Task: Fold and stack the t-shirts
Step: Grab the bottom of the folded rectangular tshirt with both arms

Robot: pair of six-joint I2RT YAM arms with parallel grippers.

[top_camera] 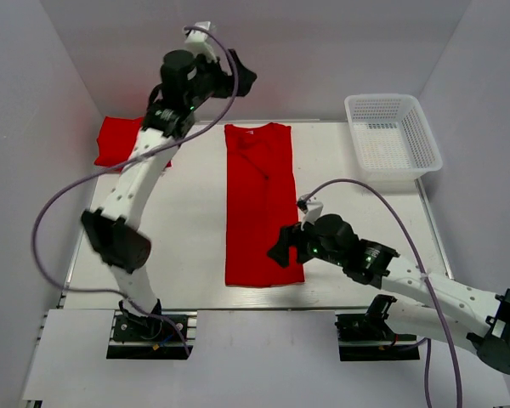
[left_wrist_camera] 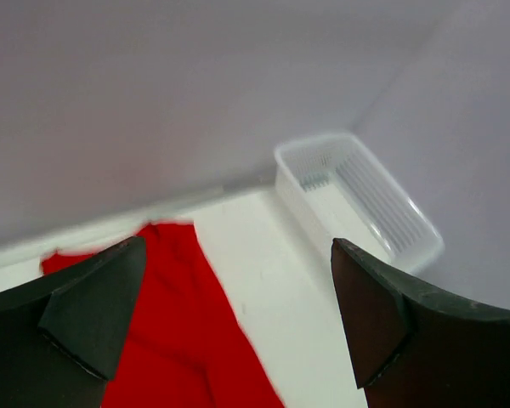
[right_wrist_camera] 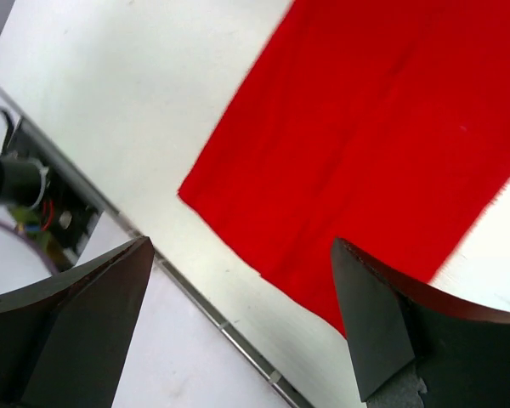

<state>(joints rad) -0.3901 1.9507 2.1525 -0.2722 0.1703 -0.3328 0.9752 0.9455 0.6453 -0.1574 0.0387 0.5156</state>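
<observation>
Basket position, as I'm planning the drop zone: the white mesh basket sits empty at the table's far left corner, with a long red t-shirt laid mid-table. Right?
Wrong side. The top external view shows the basket sitting empty at the far right corner; the long red t-shirt does lie mid-table.

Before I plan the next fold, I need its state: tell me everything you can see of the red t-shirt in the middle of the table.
The t-shirt is plain bright red cloth, folded lengthwise into a long narrow strip, sleeves tucked in. It lies flat on the white table, collar at the far end. The open right gripper hangs by its near hem, holding nothing.
</observation>
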